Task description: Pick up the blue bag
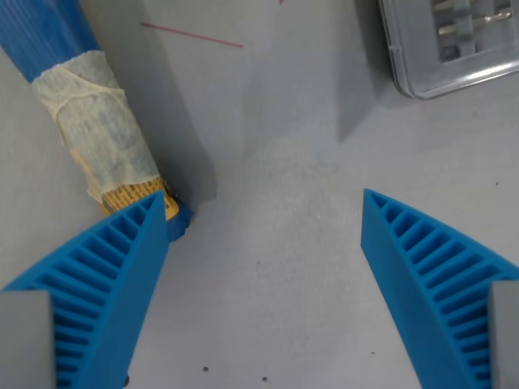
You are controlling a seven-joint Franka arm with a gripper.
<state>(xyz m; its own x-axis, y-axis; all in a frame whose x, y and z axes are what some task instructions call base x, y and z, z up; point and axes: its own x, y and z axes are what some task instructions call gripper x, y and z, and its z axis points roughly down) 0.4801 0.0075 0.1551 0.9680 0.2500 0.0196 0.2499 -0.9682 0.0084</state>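
Observation:
The blue bag (49,36) lies rolled up at the wrist view's left, running from the top left corner down toward the left finger. Pale tape (97,130) wraps its middle, and a yellow and blue end shows beside the left fingertip. My gripper (263,203) is open, its two blue ribbed fingers (105,284) spread wide over bare grey table. The left finger's tip touches or overlaps the bag's lower end; the bag sits outside the gap between the fingers. Nothing is held.
A clear plastic case (450,44) with metal parts inside sits at the top right. A thin red line (190,35) is drawn on the grey table (276,267) near the top.

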